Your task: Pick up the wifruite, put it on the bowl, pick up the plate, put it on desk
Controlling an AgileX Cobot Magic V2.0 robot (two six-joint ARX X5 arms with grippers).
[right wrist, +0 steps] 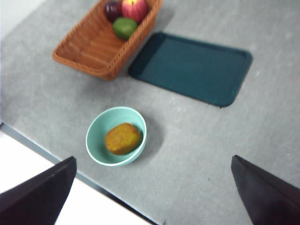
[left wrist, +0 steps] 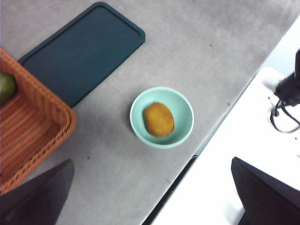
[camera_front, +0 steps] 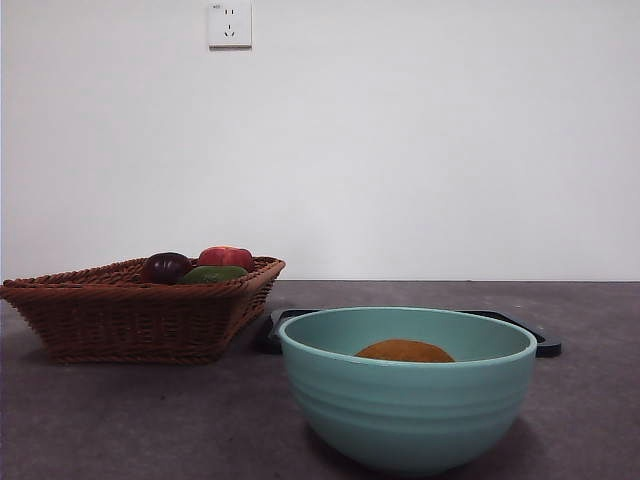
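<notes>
The grey surface (right wrist: 197,140) lies well below both grippers, each pair of jaws spread wide apart and holding nothing. The wicker basket (camera_front: 130,310) sits far beyond the right gripper (right wrist: 152,197), with a red fruit (right wrist: 135,8), a dark purple fruit (right wrist: 111,9) and a green fruit (right wrist: 124,27) crowded in one end. Just beside the basket lies the flat dark tray (right wrist: 192,68) — bare. The mint-green bowl (camera_front: 408,400) stands between the jaws of the left gripper (left wrist: 152,197) but far under them — the wifruite (left wrist: 158,119) rests inside it.
</notes>
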